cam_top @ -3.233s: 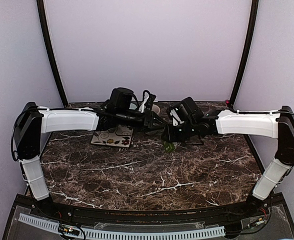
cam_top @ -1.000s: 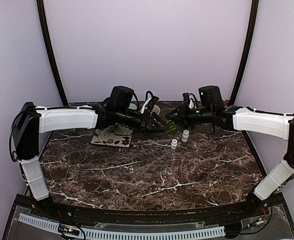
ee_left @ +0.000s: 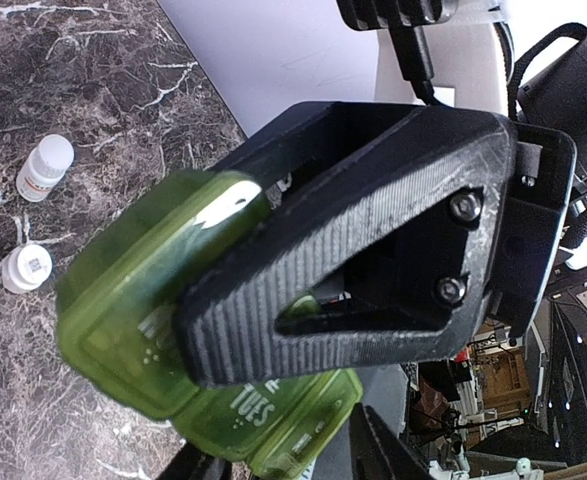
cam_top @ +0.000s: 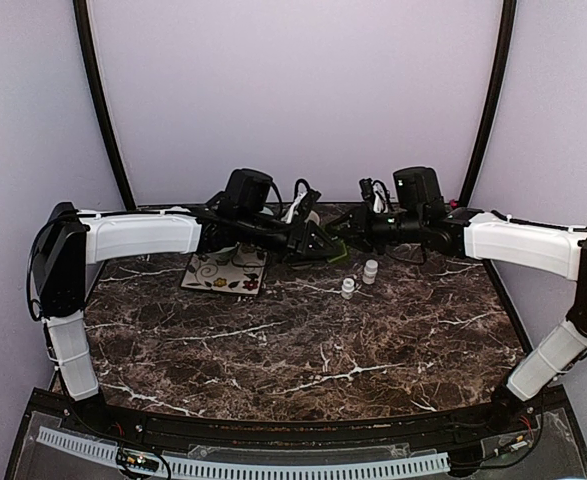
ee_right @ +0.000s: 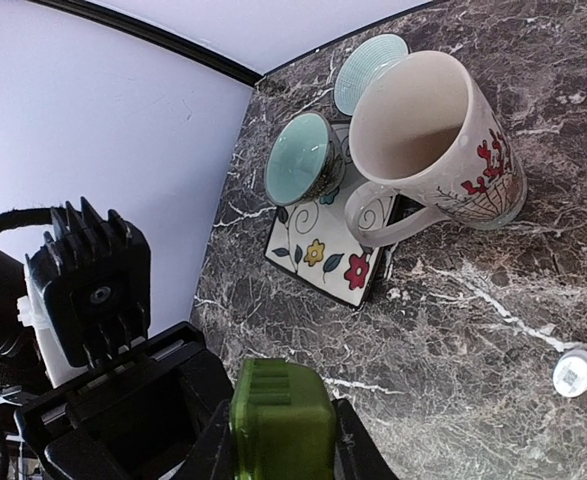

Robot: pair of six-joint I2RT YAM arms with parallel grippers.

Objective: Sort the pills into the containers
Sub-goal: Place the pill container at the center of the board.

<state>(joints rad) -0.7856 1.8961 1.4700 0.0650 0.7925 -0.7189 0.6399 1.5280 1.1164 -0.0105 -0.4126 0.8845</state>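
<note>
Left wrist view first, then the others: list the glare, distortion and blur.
Left wrist: white glare on the translucent green pill organizer; the wall behind washes out white. Right wrist: wide-angle bend bulges the cream floral mug. Top external: even, soft light; the two small white bottles are tiny, labels unreadable.

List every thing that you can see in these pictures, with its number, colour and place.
pill organiser: 1, green, held in the air over the far part of the table
small bottles: 2, white, upright on the table, side by side
mug: 1, cream with red flowers, beside the tile
small bowls: 2, teal, by the tile and mug
tile: 1, white with flowers, far left
table: 1, dark marble
arms: 2, white and black
left gripper, right gripper: black, the right gripping the organiser, the left part open at it
</note>
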